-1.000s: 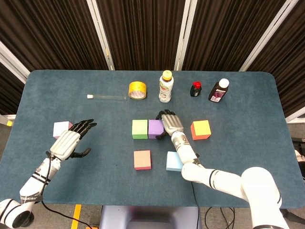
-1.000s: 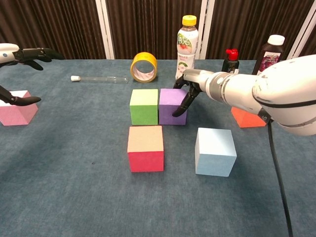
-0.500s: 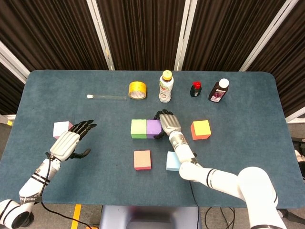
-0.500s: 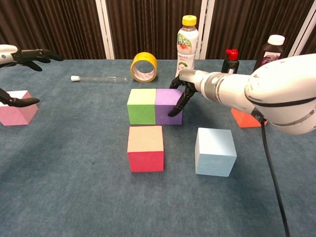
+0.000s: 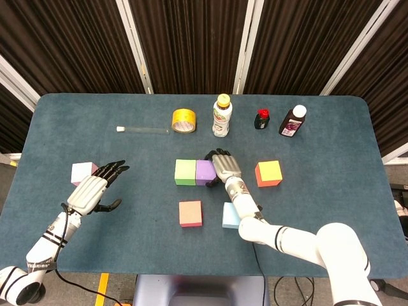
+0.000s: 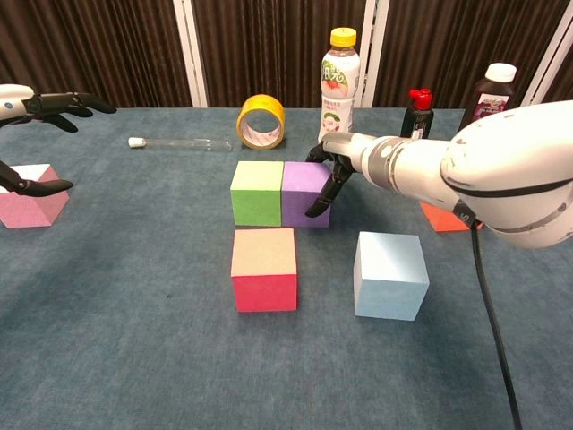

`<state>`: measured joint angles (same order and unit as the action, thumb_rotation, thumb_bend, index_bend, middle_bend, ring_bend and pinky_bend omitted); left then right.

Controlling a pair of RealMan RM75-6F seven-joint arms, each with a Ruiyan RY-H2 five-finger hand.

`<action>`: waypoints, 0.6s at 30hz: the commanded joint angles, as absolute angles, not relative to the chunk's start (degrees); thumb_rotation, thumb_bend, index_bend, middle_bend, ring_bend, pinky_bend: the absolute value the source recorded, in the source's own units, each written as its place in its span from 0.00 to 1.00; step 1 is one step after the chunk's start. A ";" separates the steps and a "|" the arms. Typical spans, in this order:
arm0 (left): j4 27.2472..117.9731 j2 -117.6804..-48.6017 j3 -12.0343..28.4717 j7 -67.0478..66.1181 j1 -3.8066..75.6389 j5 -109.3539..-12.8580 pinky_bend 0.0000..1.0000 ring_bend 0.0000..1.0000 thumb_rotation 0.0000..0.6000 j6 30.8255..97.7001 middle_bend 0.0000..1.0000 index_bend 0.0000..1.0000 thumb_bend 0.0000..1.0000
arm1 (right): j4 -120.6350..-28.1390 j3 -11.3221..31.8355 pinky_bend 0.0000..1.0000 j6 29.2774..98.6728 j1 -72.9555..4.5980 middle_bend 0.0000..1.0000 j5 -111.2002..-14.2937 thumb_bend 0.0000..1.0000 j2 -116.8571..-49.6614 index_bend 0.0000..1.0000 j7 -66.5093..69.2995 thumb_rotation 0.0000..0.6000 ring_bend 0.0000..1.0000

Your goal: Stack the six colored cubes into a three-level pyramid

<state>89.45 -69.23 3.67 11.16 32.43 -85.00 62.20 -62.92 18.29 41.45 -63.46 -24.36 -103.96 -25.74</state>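
A green cube (image 5: pixel 185 172) and a purple cube (image 5: pixel 204 171) stand touching side by side at mid-table. My right hand (image 5: pixel 224 167) has its thumb at the purple cube's front face and its fingers behind the cube and grips nothing. In front of the pair sit a red cube (image 5: pixel 190 213) and a light blue cube (image 6: pixel 390 275). An orange cube (image 5: pixel 268 173) lies to the right, mostly hidden behind my right arm in the chest view. Far left, a pink cube (image 5: pixel 83 172) sits beside my left hand (image 5: pixel 95 190), which is open with its fingers spread and not touching the cube.
Along the back stand a yellow tape roll (image 5: pixel 183 120), a drink bottle (image 5: pixel 221 116), a small red-capped bottle (image 5: pixel 262 118) and a dark bottle with a white cap (image 5: pixel 292 121). A glass tube (image 5: pixel 143 130) lies at the back left.
My right hand has slid the purple cube a little to the left, and the green cube has moved with it. The left hand has stayed put.
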 commanded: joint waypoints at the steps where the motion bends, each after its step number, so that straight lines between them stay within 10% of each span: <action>1: 89.45 -69.22 3.67 11.17 32.43 -85.01 0.14 0.03 1.00 62.20 0.00 0.09 0.35 | -63.05 18.24 0.18 41.42 -63.47 0.24 -24.29 0.27 -103.87 0.27 -25.79 1.00 0.14; 6: 89.59 -68.84 3.65 11.18 32.17 -85.28 0.14 0.03 1.00 62.71 0.00 0.08 0.35 | -67.42 17.85 0.18 42.92 -62.19 0.21 -25.83 0.27 -100.86 0.11 -25.53 1.00 0.14; 18: 91.32 -67.29 3.32 10.54 30.65 -85.46 0.14 0.03 1.00 64.45 0.00 0.07 0.34 | -76.65 15.78 0.17 46.45 -59.39 0.21 -26.50 0.27 -91.82 0.08 -26.98 1.00 0.14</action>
